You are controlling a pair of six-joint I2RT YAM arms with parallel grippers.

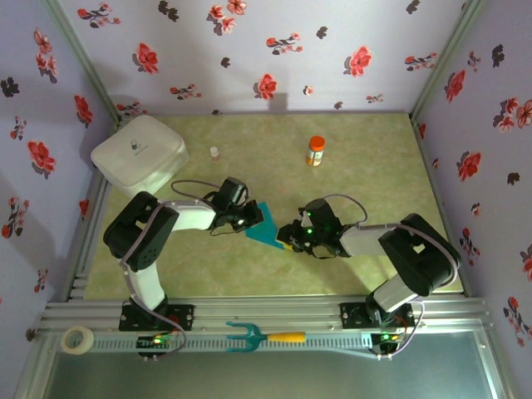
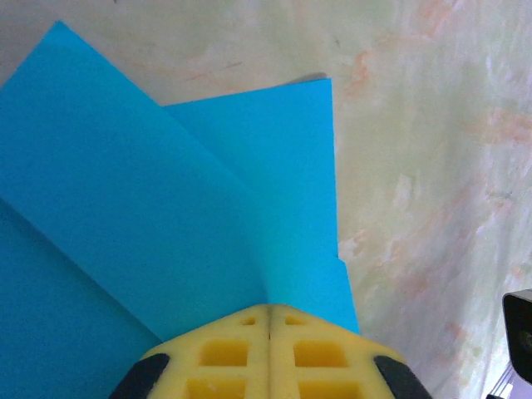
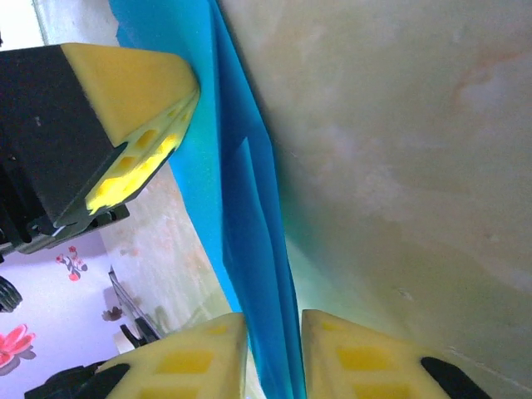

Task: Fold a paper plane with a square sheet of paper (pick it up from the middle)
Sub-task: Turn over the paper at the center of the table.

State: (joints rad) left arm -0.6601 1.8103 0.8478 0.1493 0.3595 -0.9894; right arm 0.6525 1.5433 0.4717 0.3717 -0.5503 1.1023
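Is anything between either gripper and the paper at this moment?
Nothing visible. The paper sits between the right gripper's fingers, and the left gripper is shut on its fold. The orange bottle and white box stand farther back.

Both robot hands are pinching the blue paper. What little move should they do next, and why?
Probably the right gripper should slide along the fold to sharpen the crease. The paper is already folded over into layers, and those layers sit between the right gripper's fingers. The left gripper is shut on the other end, so the paper looks anchored.
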